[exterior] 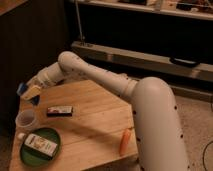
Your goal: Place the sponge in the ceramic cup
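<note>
We see the gripper [33, 95] at about 10 o'clock over the wooden table [95, 120], near its far-left corner, clamped on the sponge [22, 89]. Only dark-blue bits of the sponge show either side of the tan fingertips; the middle is covered, and we can't make out its full outline. The sponge is off the table, above and slightly behind the ceramic cup [26, 120], not touching it. The cup stands upright at 9 o'clock by the left edge, and we can't see inside it. The dark packet [60, 110] with its white label lies just right of the cup. The green plate [30, 157] at 7 o'clock carries a pale carton [40, 144], print unreadable. The carrot [125, 141] at 4 o'clock lies just left of the robot's white arm, which hides the table's right side.
</note>
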`<action>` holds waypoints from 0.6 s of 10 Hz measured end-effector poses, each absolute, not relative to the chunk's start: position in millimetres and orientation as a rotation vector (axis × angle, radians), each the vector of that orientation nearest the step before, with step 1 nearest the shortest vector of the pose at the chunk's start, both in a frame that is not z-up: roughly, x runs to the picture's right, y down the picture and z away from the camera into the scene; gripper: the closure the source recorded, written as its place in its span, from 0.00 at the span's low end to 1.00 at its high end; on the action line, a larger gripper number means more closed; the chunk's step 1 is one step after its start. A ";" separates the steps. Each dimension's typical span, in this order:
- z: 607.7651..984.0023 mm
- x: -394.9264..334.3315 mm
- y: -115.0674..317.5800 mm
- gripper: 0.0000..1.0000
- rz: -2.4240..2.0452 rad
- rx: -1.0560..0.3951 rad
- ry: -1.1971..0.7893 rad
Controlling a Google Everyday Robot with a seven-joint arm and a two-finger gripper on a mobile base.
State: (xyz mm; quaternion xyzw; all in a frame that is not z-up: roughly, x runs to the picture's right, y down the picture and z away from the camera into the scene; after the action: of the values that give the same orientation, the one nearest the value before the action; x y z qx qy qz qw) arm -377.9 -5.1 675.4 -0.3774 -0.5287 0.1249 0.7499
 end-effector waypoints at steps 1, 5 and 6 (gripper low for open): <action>670.8 -381.6 -5.0 1.00 0.254 -0.823 -1.168; 653.1 -385.7 -1.9 1.00 0.201 -0.844 -1.178; 648.6 -387.5 2.5 1.00 0.186 -0.857 -1.183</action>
State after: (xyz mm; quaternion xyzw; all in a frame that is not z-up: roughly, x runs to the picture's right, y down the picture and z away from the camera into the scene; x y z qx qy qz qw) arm -387.5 2.5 648.6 -0.3909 -0.5395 0.0850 0.7409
